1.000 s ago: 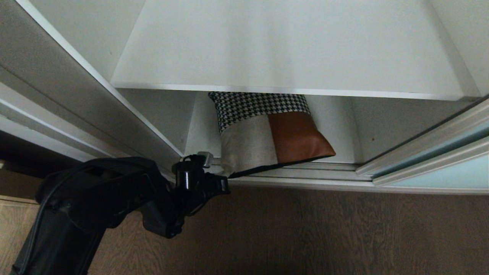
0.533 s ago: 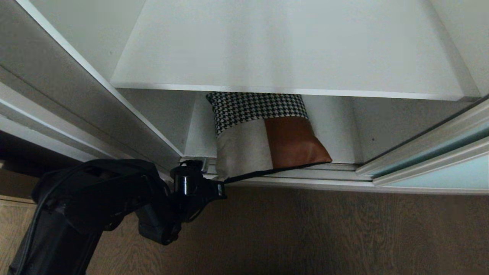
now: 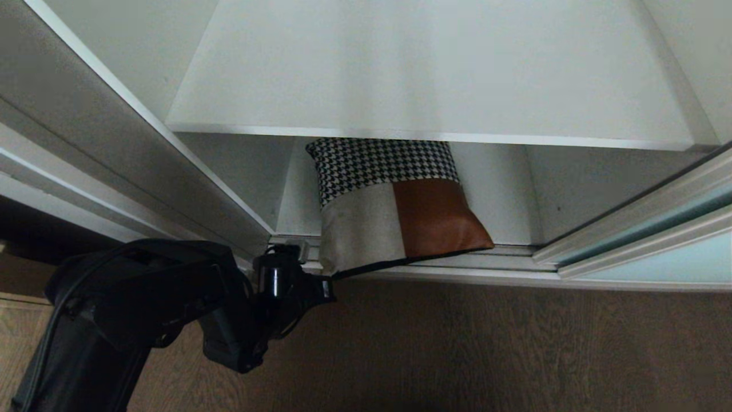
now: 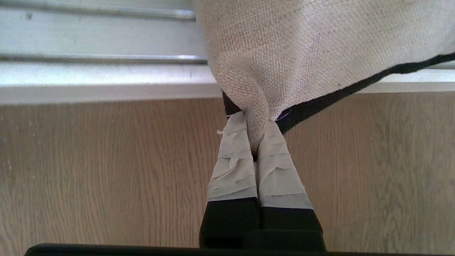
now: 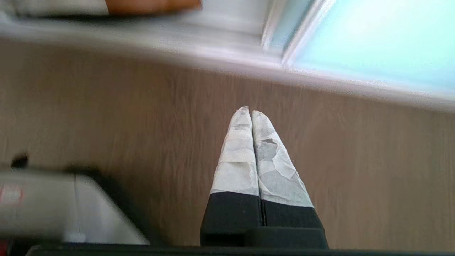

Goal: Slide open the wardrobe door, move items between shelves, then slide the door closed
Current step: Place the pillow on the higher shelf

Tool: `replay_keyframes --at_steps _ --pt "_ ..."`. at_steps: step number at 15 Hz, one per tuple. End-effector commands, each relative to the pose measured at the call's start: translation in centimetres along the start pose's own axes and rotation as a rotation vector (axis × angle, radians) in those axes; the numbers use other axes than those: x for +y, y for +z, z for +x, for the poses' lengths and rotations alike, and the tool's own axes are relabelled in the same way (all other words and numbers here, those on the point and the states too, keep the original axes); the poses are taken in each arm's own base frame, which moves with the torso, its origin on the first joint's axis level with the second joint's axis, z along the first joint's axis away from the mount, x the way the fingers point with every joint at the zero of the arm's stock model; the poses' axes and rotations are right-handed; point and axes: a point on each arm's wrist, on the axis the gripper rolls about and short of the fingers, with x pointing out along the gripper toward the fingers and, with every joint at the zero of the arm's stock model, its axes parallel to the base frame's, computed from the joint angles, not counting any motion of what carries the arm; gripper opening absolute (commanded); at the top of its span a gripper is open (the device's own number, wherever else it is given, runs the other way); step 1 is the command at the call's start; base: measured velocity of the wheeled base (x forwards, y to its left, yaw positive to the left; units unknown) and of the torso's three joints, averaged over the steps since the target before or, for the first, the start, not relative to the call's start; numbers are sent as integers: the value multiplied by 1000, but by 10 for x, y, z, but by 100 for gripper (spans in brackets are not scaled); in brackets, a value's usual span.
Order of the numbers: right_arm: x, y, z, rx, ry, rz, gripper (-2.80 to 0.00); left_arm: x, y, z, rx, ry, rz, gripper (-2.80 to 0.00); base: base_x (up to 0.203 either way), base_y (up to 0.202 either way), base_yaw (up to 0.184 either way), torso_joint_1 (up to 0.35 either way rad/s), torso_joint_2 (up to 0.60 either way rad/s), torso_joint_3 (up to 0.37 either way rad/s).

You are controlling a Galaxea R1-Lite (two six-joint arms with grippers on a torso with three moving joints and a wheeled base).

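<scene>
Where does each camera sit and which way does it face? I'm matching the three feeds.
Head view: on the head, looking down into the open wardrobe at the white shelf, the cushion beneath it, and the left arm.
Left wrist view: behind the left claw, shut on the cushion's beige corner, facing the door track.
Right wrist view: behind the right claw, shut and empty, facing the wood floor and the sliding wardrobe door.
Shared: head and left wrist views both show the cushion.

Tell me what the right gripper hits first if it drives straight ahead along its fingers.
Probably the wardrobe's bottom sill, beyond bare wood floor; the shut right gripper holds nothing. Depth is unclear.
</scene>
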Motion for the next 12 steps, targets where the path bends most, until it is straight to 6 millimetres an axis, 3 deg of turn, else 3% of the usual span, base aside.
replay_keyframes --at_steps 1,3,8,12 --pt "-2 43 -12 7 8 18 -280 0 0 1 -11 0 -5 -280 0 0 0 0 0 0" --pt "-2 59 -8 151 78 54 -280 -1 3 0 -24 -3 -12 -280 0 0 0 0 0 0" --pt "3 68 28 423 301 198 -280 -4 2 0 -19 -12 -18 -280 0 0 0 0 0 0" --pt "5 65 81 654 390 280 -280 -9 2 0 -21 -23 -16 -280 0 0 0 0 0 0"
